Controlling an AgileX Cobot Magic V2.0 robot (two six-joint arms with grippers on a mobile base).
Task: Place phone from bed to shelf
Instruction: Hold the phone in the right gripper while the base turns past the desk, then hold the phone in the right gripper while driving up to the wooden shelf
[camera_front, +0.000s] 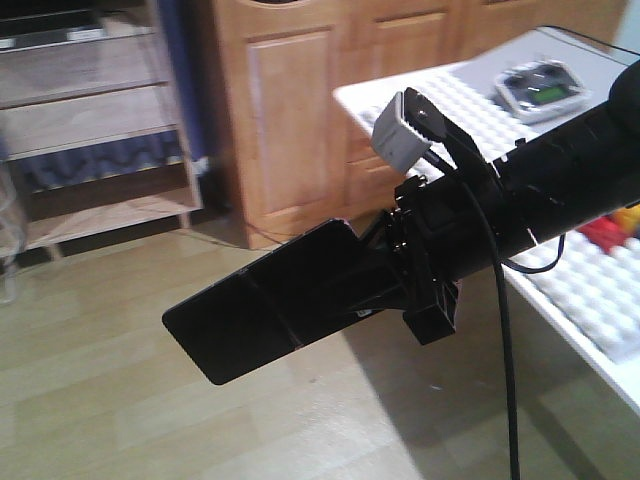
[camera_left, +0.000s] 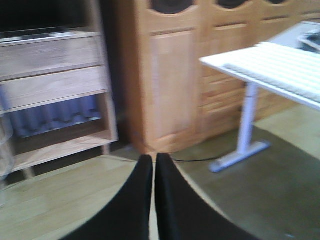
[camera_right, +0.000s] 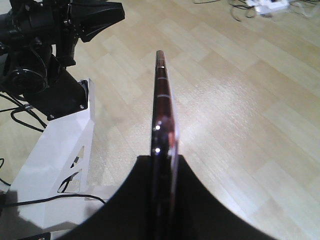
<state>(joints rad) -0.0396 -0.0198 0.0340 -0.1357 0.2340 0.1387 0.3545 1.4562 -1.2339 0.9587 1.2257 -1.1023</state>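
Note:
My right gripper (camera_front: 340, 290) is shut on the phone (camera_front: 240, 320), a long glossy black slab that sticks out to the lower left, in the air over the floor. The right wrist view shows the phone (camera_right: 162, 100) edge-on with a pinkish rim, clamped between the black fingers (camera_right: 164, 159). My left gripper (camera_left: 153, 157) is shut with nothing between its fingers and points nearly level toward the wooden cabinet. That pale wooden shelf (camera_front: 110, 212) stands at the far left, well beyond the phone. The bed is out of view.
A tall wooden cabinet (camera_front: 300, 120) stands behind the phone. On the right is a white studded table (camera_front: 590, 300) with a grey device (camera_front: 540, 88) and red and yellow pieces (camera_front: 615, 228). The white robot base (camera_right: 55, 155) and floor cables (camera_right: 265, 7) lie below.

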